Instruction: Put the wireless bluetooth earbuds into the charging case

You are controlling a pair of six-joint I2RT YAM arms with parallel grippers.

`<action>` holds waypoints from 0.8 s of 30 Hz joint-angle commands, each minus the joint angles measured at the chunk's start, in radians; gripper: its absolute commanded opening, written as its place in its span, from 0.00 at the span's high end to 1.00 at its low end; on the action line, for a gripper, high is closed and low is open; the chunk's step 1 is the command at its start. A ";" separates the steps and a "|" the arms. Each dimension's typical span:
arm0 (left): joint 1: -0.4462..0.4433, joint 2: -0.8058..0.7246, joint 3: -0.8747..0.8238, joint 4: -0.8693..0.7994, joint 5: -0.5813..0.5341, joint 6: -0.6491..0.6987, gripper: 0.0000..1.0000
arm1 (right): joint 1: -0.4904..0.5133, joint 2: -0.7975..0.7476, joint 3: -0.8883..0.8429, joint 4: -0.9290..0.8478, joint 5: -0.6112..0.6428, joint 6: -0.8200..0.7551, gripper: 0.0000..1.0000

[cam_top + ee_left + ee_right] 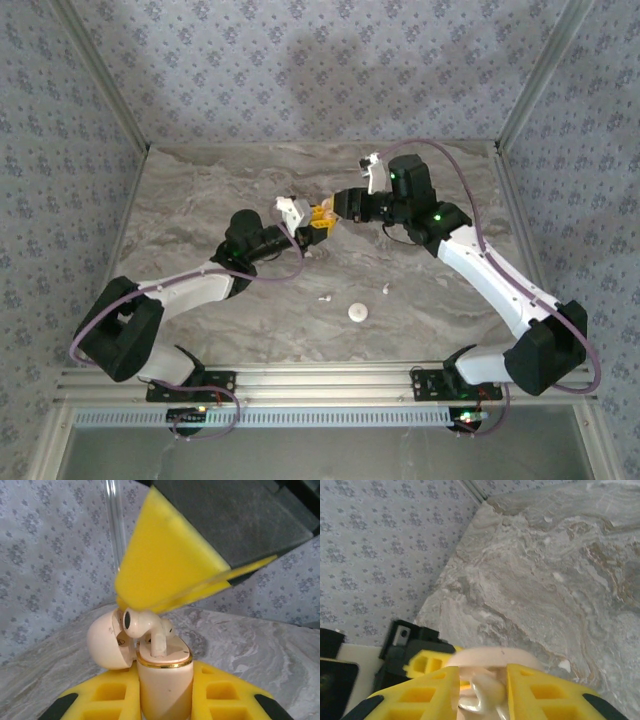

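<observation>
The charging case (162, 680) is cream with a gold rim. It stands upright with its lid (102, 640) swung open to the left, and my left gripper (164, 692) is shut on its body. One white earbud (142, 622) has its stem down in a socket of the case, with a second bud (169, 628) just behind it. My right gripper (482, 692) is part open around that earbud (487, 695) from above, over the case lid (495, 657). In the top view the left gripper (316, 230) and the right gripper (331, 212) meet at mid-table.
Two tiny white pieces (325, 297) (386, 289) and a round white piece (358, 312) lie on the marble table (200, 200) in front of the grippers. Patterned walls close in the back and both sides.
</observation>
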 commanded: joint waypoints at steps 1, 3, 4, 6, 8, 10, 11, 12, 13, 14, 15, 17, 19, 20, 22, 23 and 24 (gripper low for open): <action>-0.004 -0.040 0.004 0.003 -0.035 0.056 0.89 | -0.011 -0.008 -0.011 -0.046 0.015 0.032 0.67; -0.004 -0.036 0.007 -0.024 -0.041 0.075 0.89 | -0.014 -0.002 -0.042 -0.043 0.004 0.036 0.67; -0.004 -0.035 0.007 -0.030 -0.043 0.083 0.89 | -0.014 0.002 -0.047 -0.041 0.000 0.037 0.67; -0.003 -0.030 0.006 -0.031 -0.042 0.089 0.89 | -0.014 0.008 -0.052 -0.030 -0.015 0.041 0.67; -0.004 -0.026 0.007 -0.030 -0.039 0.087 0.89 | -0.014 0.012 -0.060 -0.008 -0.024 0.045 0.67; -0.003 -0.021 0.007 -0.027 -0.035 0.084 0.89 | -0.014 0.020 -0.059 0.003 -0.034 0.046 0.67; -0.004 -0.020 0.007 -0.025 -0.034 0.084 0.89 | -0.015 0.025 -0.054 0.005 -0.039 0.045 0.67; -0.003 -0.020 0.007 -0.025 -0.033 0.083 0.89 | -0.014 0.029 -0.050 0.009 -0.046 0.043 0.68; -0.003 -0.019 0.008 -0.025 -0.032 0.083 0.89 | -0.014 0.035 -0.047 0.014 -0.055 0.043 0.68; -0.003 -0.020 0.009 -0.025 -0.032 0.081 0.89 | -0.014 0.038 -0.044 0.016 -0.060 0.043 0.69; -0.003 -0.020 0.008 -0.027 -0.032 0.081 0.89 | -0.012 0.040 -0.042 0.018 -0.061 0.042 0.69; -0.004 -0.019 0.007 -0.026 -0.028 0.080 0.89 | -0.012 0.042 -0.040 0.020 -0.057 0.040 0.69; -0.004 -0.020 0.006 -0.025 -0.020 0.080 0.89 | -0.012 0.046 -0.034 0.017 -0.049 0.034 0.67; -0.004 -0.020 0.007 -0.025 -0.017 0.080 0.89 | -0.012 0.047 -0.031 0.013 -0.042 0.032 0.66; -0.004 -0.023 0.007 -0.026 -0.017 0.080 0.89 | -0.014 0.047 -0.028 0.007 -0.031 0.025 0.68; -0.003 -0.025 0.007 -0.027 -0.017 0.080 0.89 | -0.014 0.045 -0.029 0.008 -0.027 0.021 0.69; -0.003 -0.027 0.006 -0.027 -0.017 0.080 0.89 | -0.014 0.041 -0.028 0.009 -0.023 0.019 0.70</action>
